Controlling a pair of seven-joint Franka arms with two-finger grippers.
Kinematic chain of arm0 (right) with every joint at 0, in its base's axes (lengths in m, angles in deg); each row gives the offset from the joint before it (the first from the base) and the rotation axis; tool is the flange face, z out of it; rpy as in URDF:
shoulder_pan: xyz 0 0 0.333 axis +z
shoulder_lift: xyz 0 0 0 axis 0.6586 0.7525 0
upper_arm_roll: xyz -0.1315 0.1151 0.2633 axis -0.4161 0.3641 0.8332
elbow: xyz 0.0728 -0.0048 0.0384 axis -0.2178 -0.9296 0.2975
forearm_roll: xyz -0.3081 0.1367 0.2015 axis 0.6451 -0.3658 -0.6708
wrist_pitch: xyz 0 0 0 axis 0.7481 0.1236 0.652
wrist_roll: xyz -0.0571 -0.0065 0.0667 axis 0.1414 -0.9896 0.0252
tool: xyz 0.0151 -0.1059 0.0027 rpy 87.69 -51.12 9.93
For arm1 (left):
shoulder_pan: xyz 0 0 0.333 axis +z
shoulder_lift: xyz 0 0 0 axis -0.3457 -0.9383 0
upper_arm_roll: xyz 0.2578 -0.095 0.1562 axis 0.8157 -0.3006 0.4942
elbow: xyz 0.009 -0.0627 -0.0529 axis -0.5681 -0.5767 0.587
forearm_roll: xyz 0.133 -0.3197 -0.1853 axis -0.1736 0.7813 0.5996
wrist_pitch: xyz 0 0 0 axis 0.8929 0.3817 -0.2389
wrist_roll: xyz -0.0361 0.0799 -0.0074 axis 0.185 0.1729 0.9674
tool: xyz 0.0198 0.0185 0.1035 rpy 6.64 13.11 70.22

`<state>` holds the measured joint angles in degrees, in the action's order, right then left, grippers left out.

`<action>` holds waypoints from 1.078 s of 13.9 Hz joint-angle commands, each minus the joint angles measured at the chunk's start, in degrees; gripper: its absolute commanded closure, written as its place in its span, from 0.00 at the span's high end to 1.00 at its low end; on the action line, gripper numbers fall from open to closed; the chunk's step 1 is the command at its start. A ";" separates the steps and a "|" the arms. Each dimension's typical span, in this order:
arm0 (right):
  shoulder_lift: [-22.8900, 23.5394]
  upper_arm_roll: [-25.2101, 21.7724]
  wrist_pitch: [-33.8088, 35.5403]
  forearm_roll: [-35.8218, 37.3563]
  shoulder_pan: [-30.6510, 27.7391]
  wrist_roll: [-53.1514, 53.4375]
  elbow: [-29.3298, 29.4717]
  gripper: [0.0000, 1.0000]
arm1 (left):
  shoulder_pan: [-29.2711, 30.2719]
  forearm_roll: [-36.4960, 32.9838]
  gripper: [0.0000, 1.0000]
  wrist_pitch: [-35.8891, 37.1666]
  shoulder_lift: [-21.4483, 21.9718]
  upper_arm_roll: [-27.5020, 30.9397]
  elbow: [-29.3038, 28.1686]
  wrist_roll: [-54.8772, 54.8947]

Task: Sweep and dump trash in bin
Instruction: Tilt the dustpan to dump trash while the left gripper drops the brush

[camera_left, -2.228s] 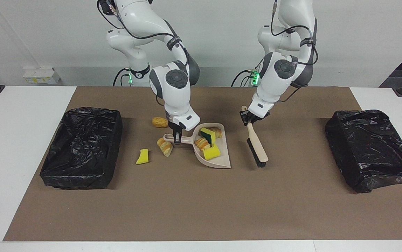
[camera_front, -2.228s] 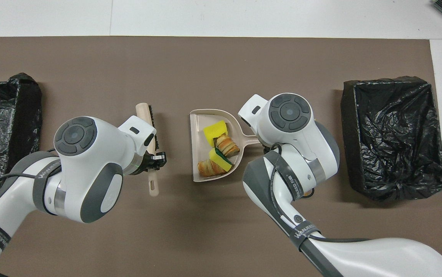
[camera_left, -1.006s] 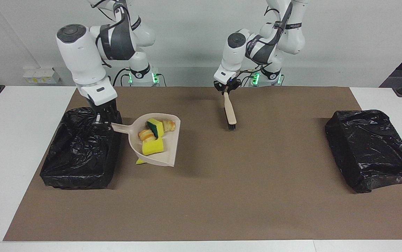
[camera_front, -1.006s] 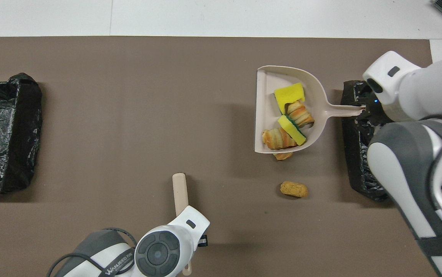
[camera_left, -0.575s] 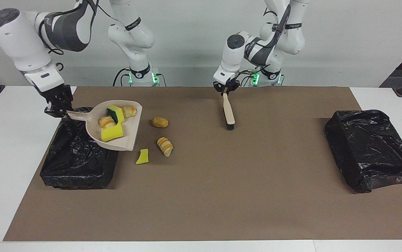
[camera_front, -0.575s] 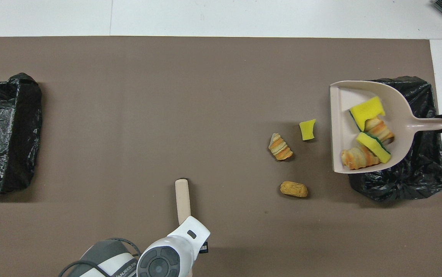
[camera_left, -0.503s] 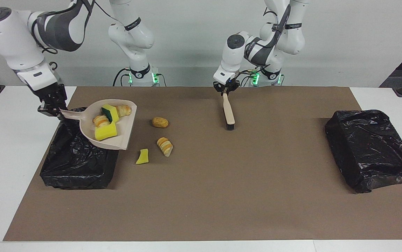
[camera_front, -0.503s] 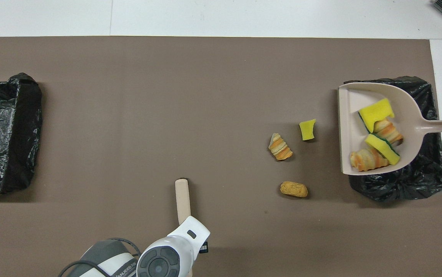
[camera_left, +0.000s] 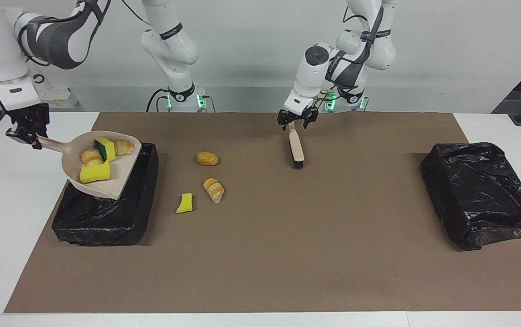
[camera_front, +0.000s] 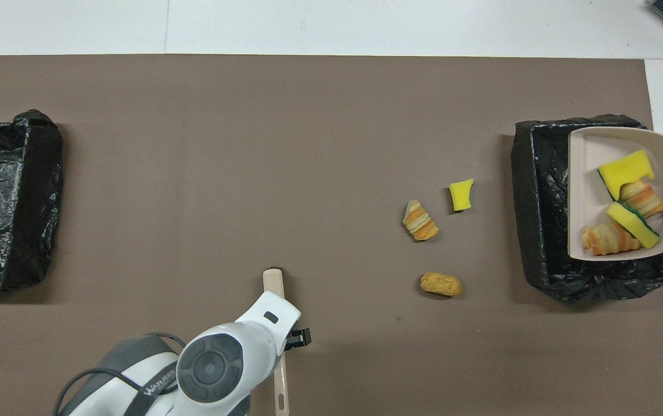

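R gripper (camera_left: 27,132): fingers pinched on the handle of the beige plastic dustpan (camera_left: 122,179), held tilted over the black-bagged bin (camera_left: 106,218) at the right arm's end of the brown mat (camera_left: 287,254). In the pan: trash, i.e. yellow sponge chunks (camera_left: 94,172) & golden bread pieces (camera_left: 123,146). More on the mat beside that bin: brown nugget (camera_left: 207,158) nearest the robots, striped bread piece (camera_left: 213,190), small yellow sponge bit (camera_left: 184,203).

L gripper (camera_left: 297,121): fingers spread astride the handle end of the beige black-bristled brush (camera_left: 296,147), which lies on the mat mid-table near the robots. 2nd black-bagged bin (camera_left: 483,195) sits at the left arm's end.
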<state>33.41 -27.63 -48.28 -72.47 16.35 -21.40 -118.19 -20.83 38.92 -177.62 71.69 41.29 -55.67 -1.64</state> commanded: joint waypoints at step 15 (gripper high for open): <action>1.04 0.79 13.60 36.30 14.11 27.23 -2.46 0.00 | 25.22 -5.59 1.00 12.74 -20.44 -0.05 36.12 28.15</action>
<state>35.28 -26.83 -37.02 -40.01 29.19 5.13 -120.53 1.21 34.42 -167.89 53.00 41.79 -23.69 21.24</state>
